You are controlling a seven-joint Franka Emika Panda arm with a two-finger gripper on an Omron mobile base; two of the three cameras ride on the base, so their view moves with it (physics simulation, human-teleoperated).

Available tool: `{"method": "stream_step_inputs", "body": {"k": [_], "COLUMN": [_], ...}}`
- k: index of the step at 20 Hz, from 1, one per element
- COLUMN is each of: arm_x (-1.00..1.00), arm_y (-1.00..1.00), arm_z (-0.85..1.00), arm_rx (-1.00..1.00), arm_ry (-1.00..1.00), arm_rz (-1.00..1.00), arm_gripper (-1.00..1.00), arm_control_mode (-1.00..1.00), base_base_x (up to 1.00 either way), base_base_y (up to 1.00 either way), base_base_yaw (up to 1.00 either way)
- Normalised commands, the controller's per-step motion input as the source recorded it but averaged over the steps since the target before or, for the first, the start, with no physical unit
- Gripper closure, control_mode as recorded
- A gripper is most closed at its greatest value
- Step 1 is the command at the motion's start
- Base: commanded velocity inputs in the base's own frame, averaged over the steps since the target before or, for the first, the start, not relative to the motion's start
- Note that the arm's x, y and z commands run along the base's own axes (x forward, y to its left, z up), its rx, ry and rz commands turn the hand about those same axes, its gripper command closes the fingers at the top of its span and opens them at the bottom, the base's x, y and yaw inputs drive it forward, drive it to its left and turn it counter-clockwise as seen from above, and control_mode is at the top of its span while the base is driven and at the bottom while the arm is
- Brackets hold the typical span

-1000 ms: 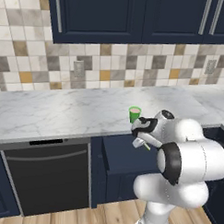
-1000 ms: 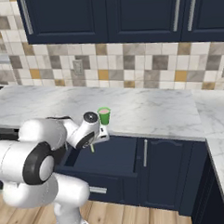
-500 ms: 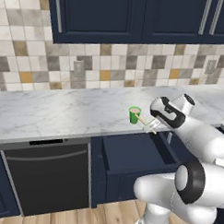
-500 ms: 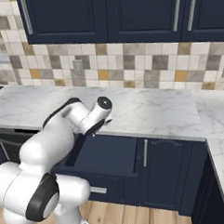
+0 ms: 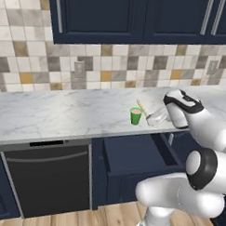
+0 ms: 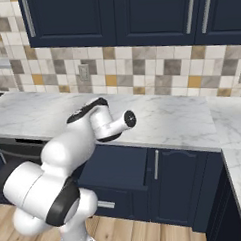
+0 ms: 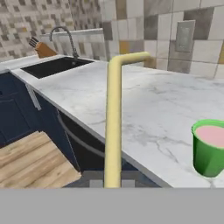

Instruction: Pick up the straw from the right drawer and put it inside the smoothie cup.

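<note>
- the jaws are pinched narrow on the straw [image 7: 113, 127], which runs up from between them with its bent top tipped over toward the far wall; gripping it at the low end leaves the long free part pointing up, away from the cup's opening.
- in the left base view the gripper [image 5: 157, 118] hangs just above the bench [image 5: 63, 115], right beside the cup, with the straw slanting up past the rim, near it but not yet inside.
- seen from the hand, the cup stands off to one side of the jaws, upright on the bench, its pink top open and bare; so the straw has to be carried sideways over that opening, by my reading.
- the drawer [image 5: 134, 157] sits pulled out below the jaws, under the bench edge, its dark inside showing; it looks left open because the straw came from there.
- a sink [image 7: 54, 65] lies well away from the jaws, out of the path.
</note>
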Motion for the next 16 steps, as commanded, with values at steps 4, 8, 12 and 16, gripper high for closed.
{"method": "stream_step_inputs", "body": {"k": [4, 8, 12, 16], "arm_x": [0.38, 0.41, 0.46, 0.36], "arm_y": [0.00, 0.00, 0.00, 0.00], "arm_z": [0.26, 0.09, -0.01, 0.00], "arm_rx": [0.24, 0.15, 0.03, 0.00], "arm_ry": [-0.13, -0.09, 0.00, -0.06], "arm_rz": [0.00, 0.01, 0.01, 0.00], "arm_gripper": [1.00, 1.00, 1.00, 1.00], "arm_control_mode": [-1.00, -1.00, -1.00, -1.00], "base_base_x": [0.00, 0.00, 0.00, 0.00], "base_base_y": [0.00, 0.00, 0.00, 0.00], "base_base_yaw": [0.00, 0.00, 0.00, 0.00]}}
